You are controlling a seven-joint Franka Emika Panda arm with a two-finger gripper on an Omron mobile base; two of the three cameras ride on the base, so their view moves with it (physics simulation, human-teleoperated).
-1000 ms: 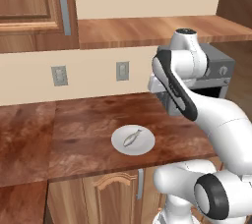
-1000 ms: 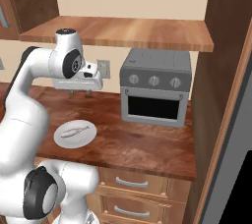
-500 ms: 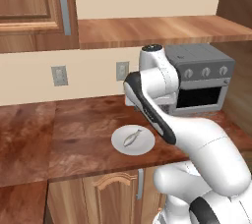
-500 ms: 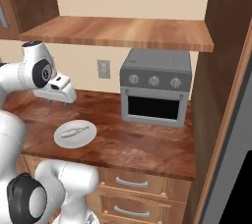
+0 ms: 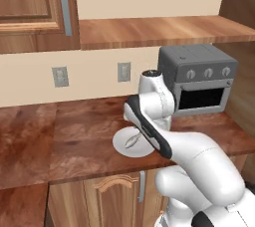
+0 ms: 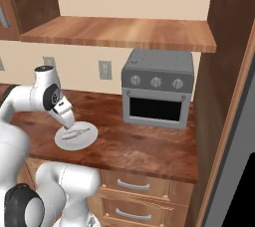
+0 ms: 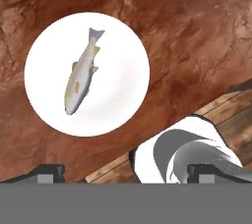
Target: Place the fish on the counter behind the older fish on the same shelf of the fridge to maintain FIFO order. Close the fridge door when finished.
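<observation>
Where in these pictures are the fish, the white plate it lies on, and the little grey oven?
fish [image 7: 81,76], hand view, on the middle of its body.
white plate [image 7: 120,93], hand view, on the bare part beside the fish.
toaster oven [image 6: 156,110], right base view, on its dark glass door.

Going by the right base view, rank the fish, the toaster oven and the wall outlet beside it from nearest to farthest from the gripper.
1. Fish: on the plate, just below the gripper.
2. Wall outlet: on the wall, behind and to the right.
3. Toaster oven: far right on the counter.
</observation>
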